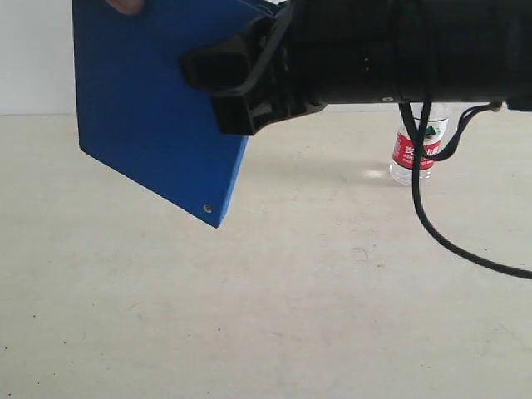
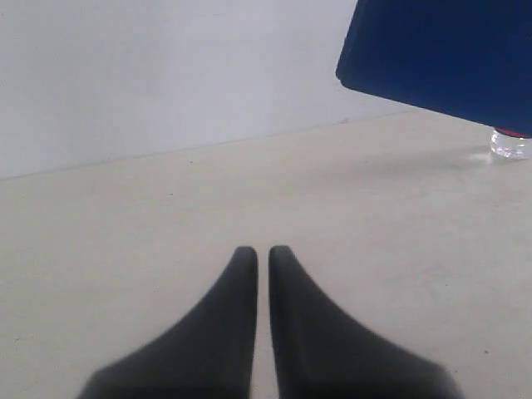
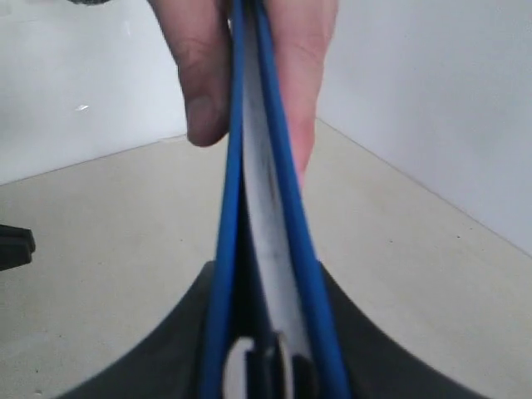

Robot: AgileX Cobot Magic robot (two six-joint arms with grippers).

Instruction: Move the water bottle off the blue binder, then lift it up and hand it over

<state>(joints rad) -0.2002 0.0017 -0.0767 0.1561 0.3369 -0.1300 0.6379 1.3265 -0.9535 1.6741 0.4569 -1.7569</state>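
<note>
The right jaws are clenched on the blue binder (image 1: 150, 100), gripping one side edge and holding it clear of the surface (image 1: 249, 316). In the exterior view the binder hangs tilted, with one corner lowest and a small silver rivet (image 1: 207, 209) showing near that corner. The right wrist view looks along the binder (image 3: 229, 233) edge-on. Its two blue covers run straight out from between the jaws, with the white pages (image 3: 266, 233) sandwiched between them. At the end farthest from these jaws, a person's hand (image 3: 199, 66) pinches the binder from both sides. A fingertip of that hand (image 1: 126, 6) shows at the binder's top edge in the exterior view.

The water bottle (image 1: 406, 154) stands upright on the surface, off the binder and well apart from the right jaws, behind the arm that carries them. A black cable (image 1: 449, 241) hangs in front of it.

The left jaws hover well above the surface, drawn together to a thin slit with nothing between them. Ahead of them and higher up, a corner of the binder (image 2: 449, 50) shows against the pale wall (image 2: 166, 75). The base of the bottle (image 2: 509, 143) shows just under the binder's lower edge.
</note>
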